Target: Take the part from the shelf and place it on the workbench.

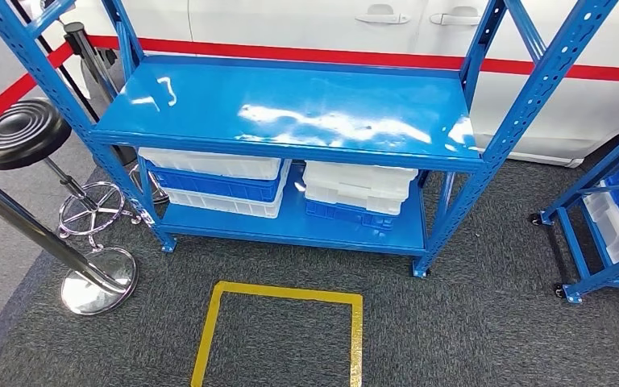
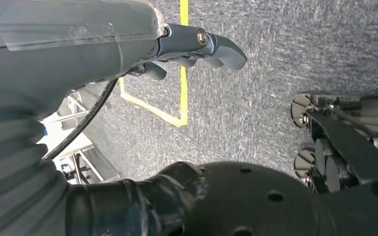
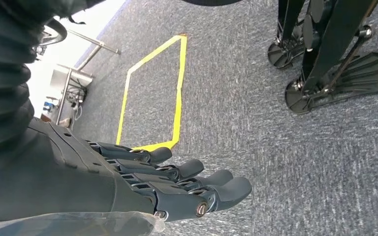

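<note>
With the left hand (image 2: pixel 197 49) and right hand (image 3: pixel 177 184) hanging empty, fingers loosely extended, step up to the blue shelf (image 1: pixel 290 109) squarely; the part probably sits in the stacked bins (image 1: pixel 218 181) under its front edge, unseen from here.

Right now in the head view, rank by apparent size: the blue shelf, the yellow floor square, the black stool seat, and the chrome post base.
1. blue shelf
2. yellow floor square
3. black stool seat
4. chrome post base, nearly like the seat; nearness makes this unsure.
</note>
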Available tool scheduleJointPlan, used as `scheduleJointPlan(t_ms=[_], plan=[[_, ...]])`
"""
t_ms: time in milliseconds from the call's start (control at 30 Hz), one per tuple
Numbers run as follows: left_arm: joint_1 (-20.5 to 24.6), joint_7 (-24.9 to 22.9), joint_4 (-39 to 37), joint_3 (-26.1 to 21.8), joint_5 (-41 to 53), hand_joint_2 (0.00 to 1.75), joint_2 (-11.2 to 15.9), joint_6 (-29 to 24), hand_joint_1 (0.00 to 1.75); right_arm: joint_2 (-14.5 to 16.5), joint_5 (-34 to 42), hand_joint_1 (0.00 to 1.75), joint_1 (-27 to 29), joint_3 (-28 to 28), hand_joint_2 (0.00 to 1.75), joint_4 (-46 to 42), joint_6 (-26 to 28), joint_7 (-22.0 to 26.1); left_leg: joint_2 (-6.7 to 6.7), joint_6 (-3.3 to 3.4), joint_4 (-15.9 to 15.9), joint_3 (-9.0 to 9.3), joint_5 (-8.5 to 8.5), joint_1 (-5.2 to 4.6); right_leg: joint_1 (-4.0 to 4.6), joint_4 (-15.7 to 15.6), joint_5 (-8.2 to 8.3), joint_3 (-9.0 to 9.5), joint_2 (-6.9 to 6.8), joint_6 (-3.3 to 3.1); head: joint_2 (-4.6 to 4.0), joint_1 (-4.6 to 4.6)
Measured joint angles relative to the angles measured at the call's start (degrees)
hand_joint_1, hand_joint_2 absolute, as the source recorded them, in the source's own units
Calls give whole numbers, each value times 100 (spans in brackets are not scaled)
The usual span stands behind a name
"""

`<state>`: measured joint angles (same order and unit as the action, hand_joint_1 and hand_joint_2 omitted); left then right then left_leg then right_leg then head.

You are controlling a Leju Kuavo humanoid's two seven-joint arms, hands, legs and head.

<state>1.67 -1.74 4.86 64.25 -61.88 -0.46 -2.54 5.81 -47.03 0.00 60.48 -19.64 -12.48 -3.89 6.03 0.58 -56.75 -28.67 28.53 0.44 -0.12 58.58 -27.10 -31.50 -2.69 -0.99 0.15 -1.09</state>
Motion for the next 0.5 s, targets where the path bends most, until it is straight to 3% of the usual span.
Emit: scheduleJointPlan(t_ms=[500], plan=[[-275, 56, 469, -1805, 1776, 0, 0, 66, 0, -138, 1344, 0, 226, -1674, 0, -54, 358, 101, -3, -1, -6, 0, 2, -1, -1, 0, 0, 2, -1, 1, 0, 0]])
